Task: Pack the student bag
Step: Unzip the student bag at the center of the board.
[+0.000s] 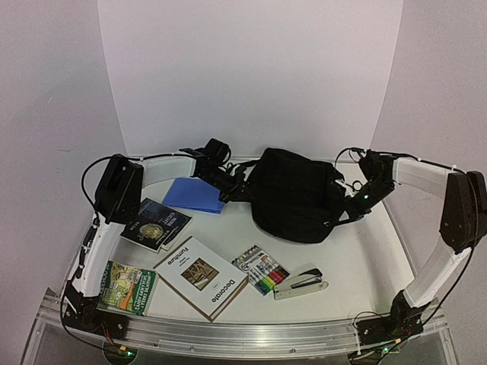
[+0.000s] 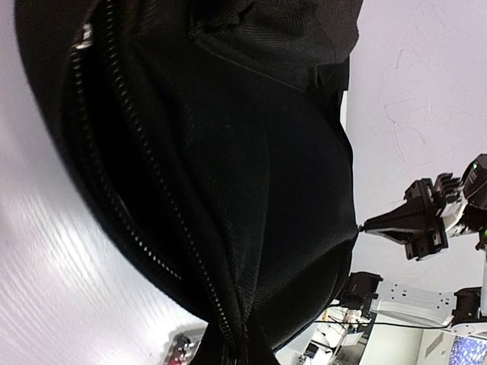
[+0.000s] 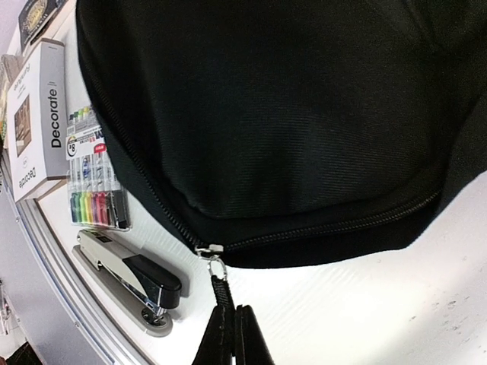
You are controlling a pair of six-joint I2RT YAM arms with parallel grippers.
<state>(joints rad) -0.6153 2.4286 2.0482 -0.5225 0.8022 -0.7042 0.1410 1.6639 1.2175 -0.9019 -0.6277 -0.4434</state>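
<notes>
1. The student bag (image 1: 293, 194) lies slumped on the table (image 1: 365, 258), at the middle of the far edge. In the left wrist view two rows of zipper teeth part over a dark gap, and what is inside cannot be made out.
2. A clear marker pack (image 1: 260, 270) holding coloured pens lies near the front edge, with a stapler (image 1: 301, 282) just to its right.
3. Outside the bag lie a blue folder (image 1: 194, 196) just beside its left side, a dark book (image 1: 156, 223), a white book (image 1: 202, 277), and a green book (image 1: 128, 287) by the front left corner.
4. The right gripper (image 1: 351, 207) is at the bag's right side. Its fingers are pinched together on the black zipper pull cord (image 3: 221, 293), which is attached to the slider.
5. The left gripper (image 1: 237, 185) meets the bag's left side with its jaws together. Whether fabric is caught between them cannot be told.
</notes>
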